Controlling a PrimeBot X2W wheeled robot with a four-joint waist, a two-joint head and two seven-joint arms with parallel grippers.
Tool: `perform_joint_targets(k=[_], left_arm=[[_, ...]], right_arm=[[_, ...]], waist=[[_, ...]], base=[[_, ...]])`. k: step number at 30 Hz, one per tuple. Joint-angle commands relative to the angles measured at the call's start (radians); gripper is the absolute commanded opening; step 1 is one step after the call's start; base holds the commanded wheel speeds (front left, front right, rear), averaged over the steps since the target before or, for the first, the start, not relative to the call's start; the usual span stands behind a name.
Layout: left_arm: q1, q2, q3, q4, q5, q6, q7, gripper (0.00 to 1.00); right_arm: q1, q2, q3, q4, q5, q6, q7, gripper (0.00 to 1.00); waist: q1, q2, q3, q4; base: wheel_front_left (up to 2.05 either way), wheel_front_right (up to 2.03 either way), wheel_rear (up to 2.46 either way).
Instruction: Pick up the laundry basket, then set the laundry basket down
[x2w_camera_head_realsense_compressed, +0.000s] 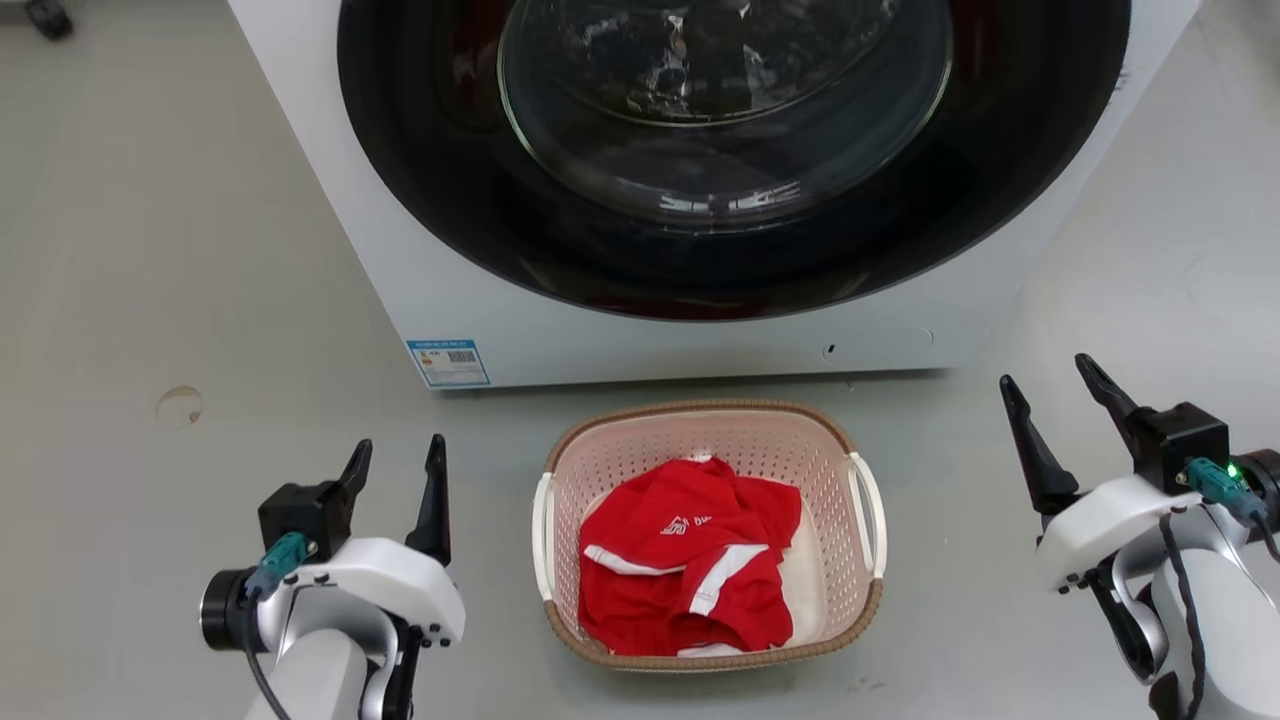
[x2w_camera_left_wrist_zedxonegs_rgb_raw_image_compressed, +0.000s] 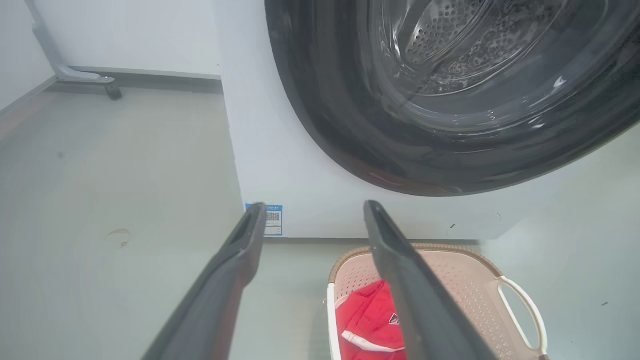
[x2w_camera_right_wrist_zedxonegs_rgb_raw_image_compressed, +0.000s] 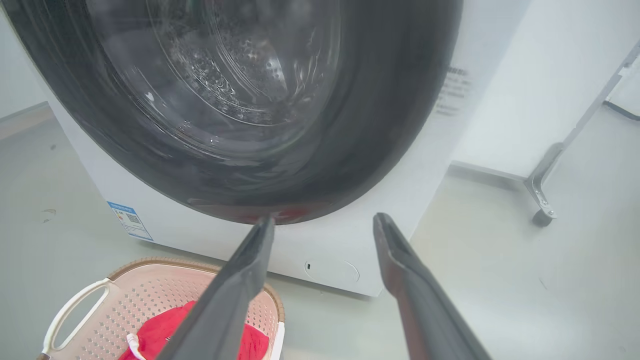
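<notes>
The laundry basket (x2w_camera_head_realsense_compressed: 840, 560) rests on the grey floor just in front of the washing machine, pale pink with a brown rim and white side handles. A red garment with white stripes (x2w_camera_head_realsense_compressed: 685, 560) lies inside it. My left gripper (x2w_camera_head_realsense_compressed: 400, 455) hovers open to the basket's left, nothing between its fingers. On the other side, my right gripper (x2w_camera_head_realsense_compressed: 1050, 385) stands open and apart from the basket. The left wrist view has the basket (x2w_camera_left_wrist_zedxonegs_rgb_raw_image_compressed: 470, 285) beyond my open left gripper (x2w_camera_left_wrist_zedxonegs_rgb_raw_image_compressed: 312, 206). In the right wrist view the basket (x2w_camera_right_wrist_zedxonegs_rgb_raw_image_compressed: 150, 300) sits lower left of my open right gripper (x2w_camera_right_wrist_zedxonegs_rgb_raw_image_compressed: 322, 220).
A white front-loading washing machine (x2w_camera_head_realsense_compressed: 640, 340) with a dark round glass door (x2w_camera_head_realsense_compressed: 720, 110) stands directly behind the basket, door shut. A wheeled metal frame leg (x2w_camera_right_wrist_zedxonegs_rgb_raw_image_compressed: 542, 200) stands right of the machine, another (x2w_camera_left_wrist_zedxonegs_rgb_raw_image_compressed: 107, 85) to its left.
</notes>
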Motion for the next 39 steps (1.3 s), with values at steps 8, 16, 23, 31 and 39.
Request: perform_joint_targets(k=[8,16,23,31,39], left_arm=[[0.165,0.035,0.124,-0.143,0.033,-0.028,-0.009,1.00],[0.325,0.038,0.217,-0.275,0.044,-0.032,-0.009,1.00],[0.401,0.023,0.268,-0.351,0.041,-0.034,-0.009,1.00],[0.451,0.012,0.243,-0.342,0.049,-0.033,0.005,0.00],[0.462,-0.013,0.247,-0.292,0.007,-0.037,0.021,0.00]], right_arm=[[0.132,-0.040,-0.020,-0.107,-0.016,0.004,-0.006,1.00],[0.255,-0.050,-0.059,-0.206,-0.048,0.004,-0.006,1.00],[0.320,-0.043,-0.094,-0.270,-0.059,0.004,-0.006,1.00],[0.355,-0.007,-0.114,-0.245,-0.056,-0.001,0.000,0.00],[0.394,0.036,-0.111,-0.203,-0.007,0.000,0.012,0.00]], waist=[[0.0000,-0.0001,-0.148,-0.004],[0.0000,-0.0001,-0.223,-0.012],[0.0000,-0.0001,-0.247,-0.009],[0.0000,-0.0001,-0.259,-0.006],[0.0009,-0.0001,-0.259,-0.007]], base=[[0.00,0.00,0.00],[0.00,0.00,0.00],[0.00,0.00,0.00],[0.00,0.00,0.00],[0.00,0.00,0.00]])
